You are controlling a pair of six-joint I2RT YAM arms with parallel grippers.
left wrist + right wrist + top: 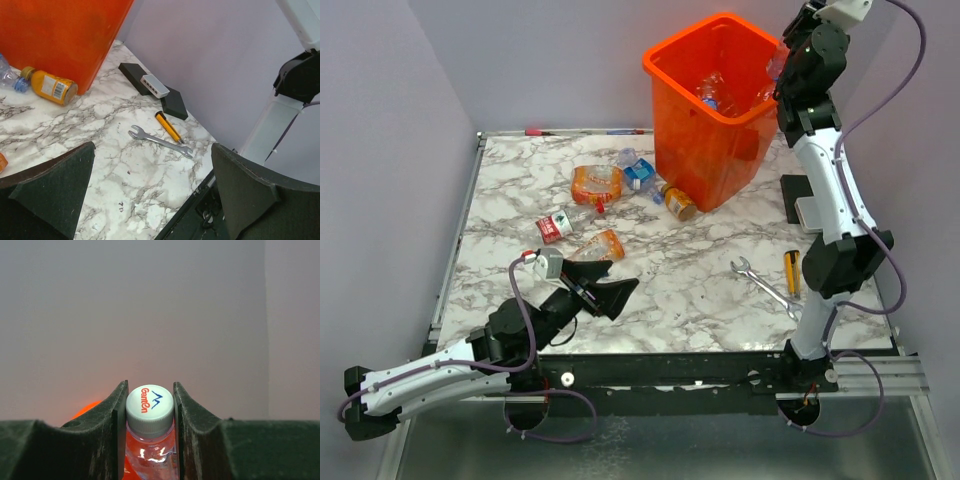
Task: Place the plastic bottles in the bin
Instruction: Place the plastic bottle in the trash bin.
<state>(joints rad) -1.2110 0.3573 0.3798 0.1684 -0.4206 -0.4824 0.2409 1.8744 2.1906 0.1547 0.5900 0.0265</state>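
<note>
A: R tool (150,386)?
B: Clenched on a white-capped bottle (150,440) at the neck, up by the bin (695,150), at its right rim.
A: L tool (607,284)?
B: Released, fingers spread wide, well above the table (700,270). Other bottles (597,183) lie left of the bin, some are inside it.

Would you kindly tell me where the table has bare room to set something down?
Bare: the middle, between the bottles and the wrench, and the far left corner. Crowded: beside the bin, where bottles cluster, and the right edge with wrench, yellow tool and black box.
</note>
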